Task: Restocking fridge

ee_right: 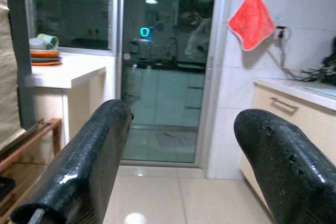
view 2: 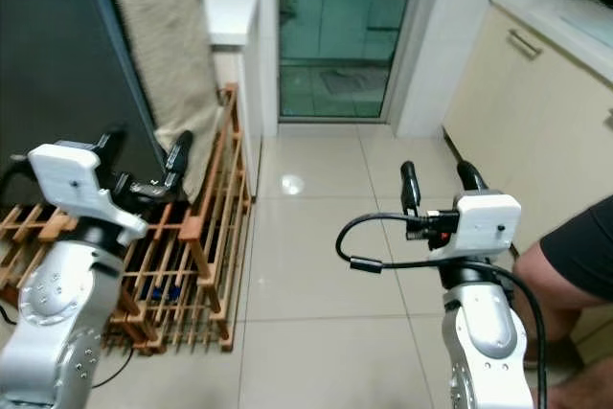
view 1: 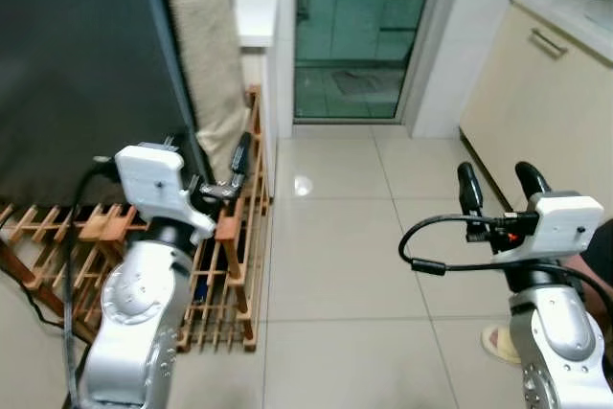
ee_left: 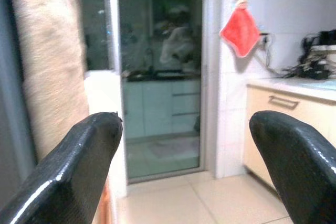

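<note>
A tall dark fridge (view 1: 77, 64) stands at the left, showing a flat black face. A beige cloth (view 1: 206, 55) hangs along its right edge. My left gripper (view 1: 211, 165) is raised in front of that edge, above a wooden rack, open and holding nothing; its fingers (ee_left: 68, 177) are spread wide in the left wrist view. My right gripper (view 1: 498, 182) is raised over the tiled floor on the right, also open and holding nothing, with its fingers (ee_right: 84, 171) well apart.
The wooden rack (view 1: 230, 265) stands on the floor beside the fridge. Ahead is a glass door (view 1: 359, 35) beside a white ledge (ee_right: 68, 72) with cups and plates (ee_right: 44, 45). Cream cabinets (view 1: 536, 93) line the right. A person's leg (view 2: 575, 256) is at the right.
</note>
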{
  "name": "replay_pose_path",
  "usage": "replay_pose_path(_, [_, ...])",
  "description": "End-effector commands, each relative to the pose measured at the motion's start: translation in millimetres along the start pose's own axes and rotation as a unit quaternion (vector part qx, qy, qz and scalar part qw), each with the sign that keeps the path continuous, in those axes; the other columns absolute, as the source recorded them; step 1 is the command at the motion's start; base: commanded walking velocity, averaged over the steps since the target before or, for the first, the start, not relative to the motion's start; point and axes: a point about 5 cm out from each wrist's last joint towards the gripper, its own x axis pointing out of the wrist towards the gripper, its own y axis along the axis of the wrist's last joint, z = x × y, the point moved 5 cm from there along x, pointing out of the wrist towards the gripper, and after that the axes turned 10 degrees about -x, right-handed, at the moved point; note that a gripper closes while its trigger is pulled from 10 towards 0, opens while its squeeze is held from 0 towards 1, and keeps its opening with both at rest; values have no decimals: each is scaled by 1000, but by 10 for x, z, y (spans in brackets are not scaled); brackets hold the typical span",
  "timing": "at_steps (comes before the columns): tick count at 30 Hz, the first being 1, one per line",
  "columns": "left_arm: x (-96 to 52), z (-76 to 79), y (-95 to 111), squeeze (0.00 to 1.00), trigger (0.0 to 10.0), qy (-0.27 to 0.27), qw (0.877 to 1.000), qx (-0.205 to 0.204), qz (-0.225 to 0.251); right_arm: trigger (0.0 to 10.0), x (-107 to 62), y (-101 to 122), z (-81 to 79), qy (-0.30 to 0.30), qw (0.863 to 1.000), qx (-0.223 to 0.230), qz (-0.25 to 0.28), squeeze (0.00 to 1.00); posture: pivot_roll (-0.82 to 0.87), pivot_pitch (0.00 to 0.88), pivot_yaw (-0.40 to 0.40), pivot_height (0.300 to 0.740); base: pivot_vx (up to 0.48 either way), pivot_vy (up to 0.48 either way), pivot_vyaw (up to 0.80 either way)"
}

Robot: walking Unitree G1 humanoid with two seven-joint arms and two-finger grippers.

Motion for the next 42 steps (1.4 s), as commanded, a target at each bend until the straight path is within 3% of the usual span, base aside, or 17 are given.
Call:
replay_pose_path(1, [8, -108, -60, 0, 10000, 18, 1000, 9, -18, 10000, 57, 59, -84, 10, 1000, 7, 12, 0, -134, 0, 15, 740, 341, -334, 0])
replay_pose_path(5, [129, -324, -191, 0, 10000, 83, 995, 1, -52, 10000, 114, 85, -91, 11, 1000, 9, 16, 0, -134, 0, 18, 740, 91, -78, 0])
replay_pose_path(7, [200, -397, -205, 0, 10000, 102, 993, 18, -58, 10000, 134, 95, -94, 12, 1000, 9, 19, 0, -138, 0, 23, 740, 0, 0, 0])
replay_pose_path(12, [185, -351, -179, 0, 10000, 88, 995, 1, -50, 10000, 122, 100, -101, 13, 1000, 8, 20, 0, -141, 0, 25, 740, 0, 0, 0])
replay_pose_path(16, [193, -412, -216, 0, 10000, 113, 992, -31, -55, 10000, 121, 87, -119, 18, 1000, 12, 17, 0, -141, 0, 25, 740, 0, 0, 0])
replay_pose_path(19, [226, -492, -326, 0, 10000, 147, 983, -81, -76, 10000, 117, 98, -175, 32, 999, 0, 22, 0, -141, 0, 23, 740, 0, 0, 0])
replay_pose_path(25, [429, -468, -334, 0, 10000, 139, 986, -41, -80, 10000, 120, 93, -249, 41, 999, 9, 21, 0, -146, 0, 21, 740, 0, 0, 0])
replay_pose_path(32, [546, -423, -336, 0, 10000, 130, 988, -32, -78, 10000, 120, 84, -253, 43, 999, 7, 19, 0, -150, 0, 22, 740, 0, 0, 0])
replay_pose_path(38, [821, -451, -392, 0, 10000, 152, 986, -18, -72, 10000, 154, 108, -337, 66, 997, 16, 20, 0, -175, 0, 23, 740, 0, 0, 0])
replay_pose_path(42, [909, -440, -370, 0, 10000, 158, 985, -13, -64, 10000, 194, 120, -342, 77, 997, 15, 22, 0, -191, 0, 31, 740, 0, 0, 0])
